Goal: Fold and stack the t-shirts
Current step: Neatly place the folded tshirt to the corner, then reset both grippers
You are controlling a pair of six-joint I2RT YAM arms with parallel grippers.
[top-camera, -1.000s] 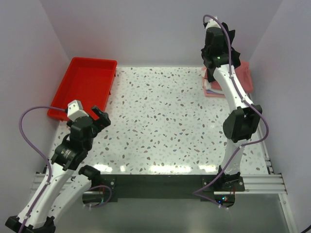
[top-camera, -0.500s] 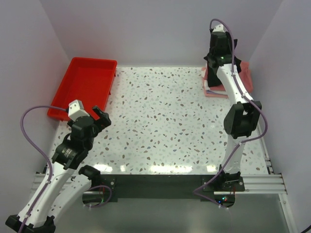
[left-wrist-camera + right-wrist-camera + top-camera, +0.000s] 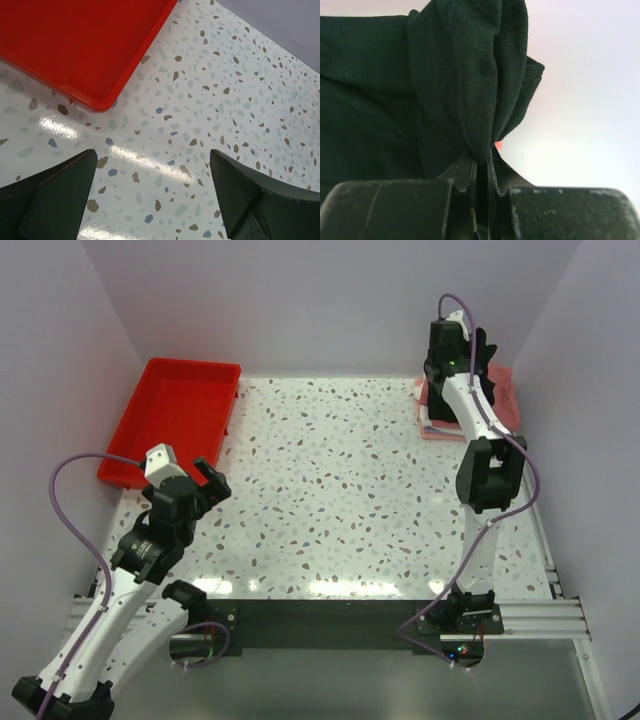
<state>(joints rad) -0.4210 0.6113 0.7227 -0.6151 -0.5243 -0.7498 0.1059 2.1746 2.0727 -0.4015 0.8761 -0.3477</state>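
black t-shirt (image 3: 470, 75) pinched — folds rise from right jaws

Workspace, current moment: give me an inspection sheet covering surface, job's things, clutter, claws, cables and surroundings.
Surface: speckled table, with glare along the near edge.
Job's things: black shirt, bunched and hanging from the right claw at the far right. Shirt stack, pink and salmon, lies in the far right corner below it.
Clutter: red tray at the far left corner.
Claws: left claw is open and holds nothing, over bare table near the tray's corner. Right claw is shut on a fold of the black shirt.
Cables: purple cables loop along each arm, and none touch cloth.
Surroundings: pale walls on three sides.
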